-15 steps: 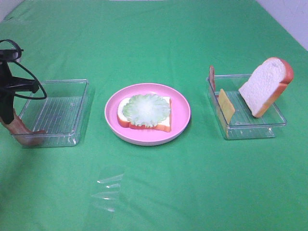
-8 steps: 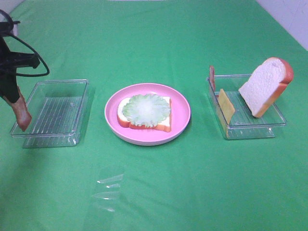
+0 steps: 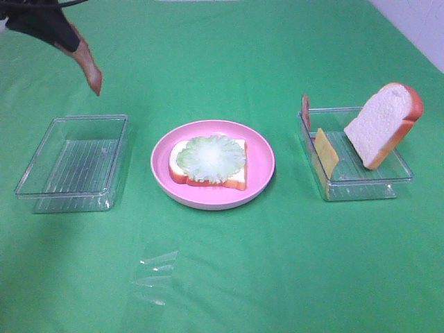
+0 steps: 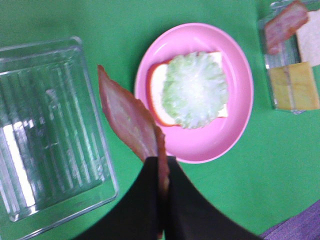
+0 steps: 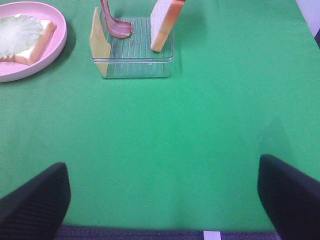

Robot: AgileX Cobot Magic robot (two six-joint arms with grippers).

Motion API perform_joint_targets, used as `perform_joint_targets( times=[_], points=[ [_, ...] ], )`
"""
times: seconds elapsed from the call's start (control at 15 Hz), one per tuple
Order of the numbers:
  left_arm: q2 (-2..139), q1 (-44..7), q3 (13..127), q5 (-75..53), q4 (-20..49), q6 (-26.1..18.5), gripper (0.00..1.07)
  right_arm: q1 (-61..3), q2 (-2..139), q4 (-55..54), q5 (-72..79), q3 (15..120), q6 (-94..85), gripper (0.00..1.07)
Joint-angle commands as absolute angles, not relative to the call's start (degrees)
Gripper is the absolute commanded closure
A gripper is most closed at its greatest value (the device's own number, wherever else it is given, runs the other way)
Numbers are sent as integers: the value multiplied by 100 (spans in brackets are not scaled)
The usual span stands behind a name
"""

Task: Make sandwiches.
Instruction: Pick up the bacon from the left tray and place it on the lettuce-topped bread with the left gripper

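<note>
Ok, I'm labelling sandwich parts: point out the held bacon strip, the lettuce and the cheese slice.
bacon strip (image 4: pixel 127 117): left wrist view, middle of the strip.
lettuce (image 3: pixel 211 158): exterior high view, centre of the leaf.
cheese slice (image 3: pixel 326 152): exterior high view, middle of its yellow face.

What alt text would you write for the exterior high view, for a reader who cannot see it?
The left gripper, shut on a bacon strip, holds it in the air over the green cloth, beyond the left tray. A central pink plate carries a bread slice topped with lettuce; the right tray holds cheese, more bacon and a leaning bread slice.
</note>
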State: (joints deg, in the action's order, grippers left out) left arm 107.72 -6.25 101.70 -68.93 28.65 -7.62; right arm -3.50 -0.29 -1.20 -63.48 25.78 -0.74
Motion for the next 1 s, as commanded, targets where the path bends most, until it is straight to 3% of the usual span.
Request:
perform_joint_targets(
  times=[0.07,0.33,0.6,1.0],
  points=[
    [10880,-1037,10445,-6795,3111,-854,107,-350,-183,-126,-6308,2595,-126,9],
    [11408,-1833,10571,-6348,3472,-900,107,-350,-183,-126,-6308,2595,-126,9],
    [12055,-2636,10571,-6228,3575,-1301,107,-350,-183,-126,-6308,2595,-126,9],
    [12468,-3100,10571,-5821,3718,-1736,107,-350,-183,-126,-6308,2595,-126,9]
  ],
)
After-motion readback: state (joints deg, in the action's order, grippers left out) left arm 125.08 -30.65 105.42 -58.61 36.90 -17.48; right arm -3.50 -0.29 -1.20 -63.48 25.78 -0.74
